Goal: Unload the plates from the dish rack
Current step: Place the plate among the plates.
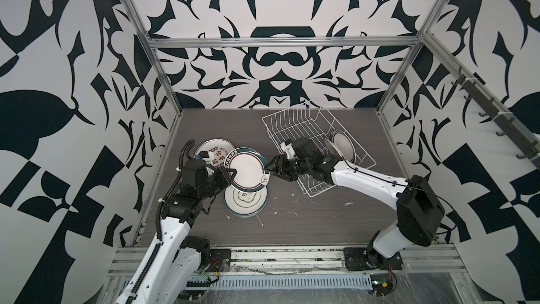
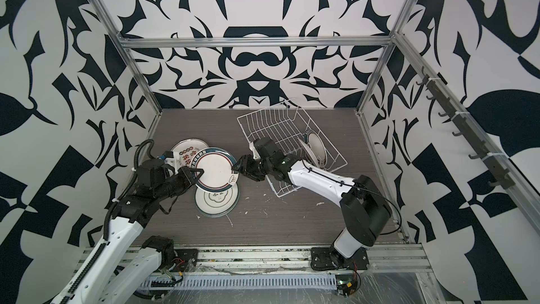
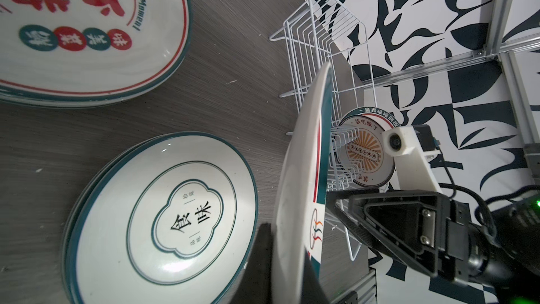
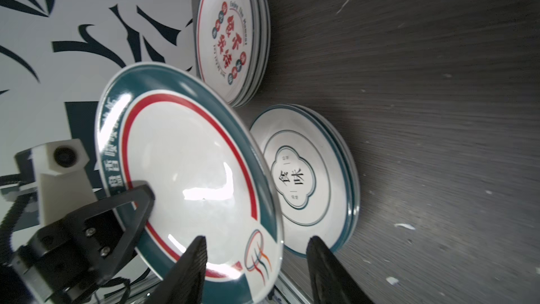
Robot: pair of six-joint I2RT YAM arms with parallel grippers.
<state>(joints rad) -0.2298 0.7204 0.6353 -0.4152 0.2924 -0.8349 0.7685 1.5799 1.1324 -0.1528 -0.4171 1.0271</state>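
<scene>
1 glossy round held plate (image 1: 248, 169), white with a broad dark green rim and a thin red ring, hangs tilted above the worktop's left half. The left gripper (image 1: 230, 174) pinches its rim tight on 1 side. On the opposite side the right gripper (image 1: 267, 168) straddles the rim with its 2 black fingers (image 4: 191, 263) spread apart. Below lie 2 flat stacks: the clover stack (image 1: 246, 200), green-ringed, and the red-character stack (image 1: 211, 149) nearer the left edge. Each is several plates deep, exact count unclear. The dish rack (image 1: 295, 124), 1 thin white wire frame, sits askew toward the back right corner. 2 upright plates (image 1: 344, 145) stand at its end nearest the right edge. The worktop (image 1: 292, 229) is grey woodgrain flecked with white chips.
</scene>
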